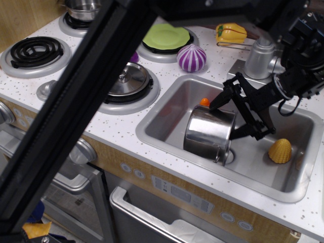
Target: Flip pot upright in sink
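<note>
The shiny steel pot [207, 133] lies on its side in the sink [167, 109], its open mouth facing right and slightly down. My black gripper [232, 117] is open, with one finger [223, 96] above the pot's upper rim and the other [250, 132] at the mouth on the right. The jaws straddle the rim edge; whether they touch it I cannot tell.
A yellow shell-shaped toy [280, 150] lies in the sink's right part and a small orange ball [204, 102] behind the pot. A purple onion [191, 57], green plate [164, 35], lidded pan [125, 80], faucet [259, 56] and yellow pepper [230, 33] stand on the counter. A dark bar [71, 106] crosses the left foreground.
</note>
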Tool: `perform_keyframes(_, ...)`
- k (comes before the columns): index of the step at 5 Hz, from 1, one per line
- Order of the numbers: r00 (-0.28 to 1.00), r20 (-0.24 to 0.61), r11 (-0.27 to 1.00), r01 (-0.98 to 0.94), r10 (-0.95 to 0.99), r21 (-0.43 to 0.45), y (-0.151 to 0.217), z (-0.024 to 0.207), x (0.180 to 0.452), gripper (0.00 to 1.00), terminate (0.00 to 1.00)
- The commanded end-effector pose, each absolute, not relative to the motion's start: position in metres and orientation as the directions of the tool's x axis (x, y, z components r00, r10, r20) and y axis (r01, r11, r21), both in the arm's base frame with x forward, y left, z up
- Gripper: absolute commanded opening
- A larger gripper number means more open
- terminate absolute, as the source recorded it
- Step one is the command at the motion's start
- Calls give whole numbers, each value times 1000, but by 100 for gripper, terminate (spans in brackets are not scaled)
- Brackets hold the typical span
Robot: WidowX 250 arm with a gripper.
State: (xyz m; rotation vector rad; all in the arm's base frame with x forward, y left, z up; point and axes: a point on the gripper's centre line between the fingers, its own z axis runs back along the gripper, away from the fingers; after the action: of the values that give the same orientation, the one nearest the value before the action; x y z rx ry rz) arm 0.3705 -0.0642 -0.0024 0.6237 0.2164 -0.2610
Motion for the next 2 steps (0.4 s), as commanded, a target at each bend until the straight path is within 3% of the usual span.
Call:
perform_keyframes(1,972,-160,804,234,-174,547,-65,25,377,0,0)
perform_keyframes(2,977,-125,824,214,-174,524,-62,24,375,0,0)
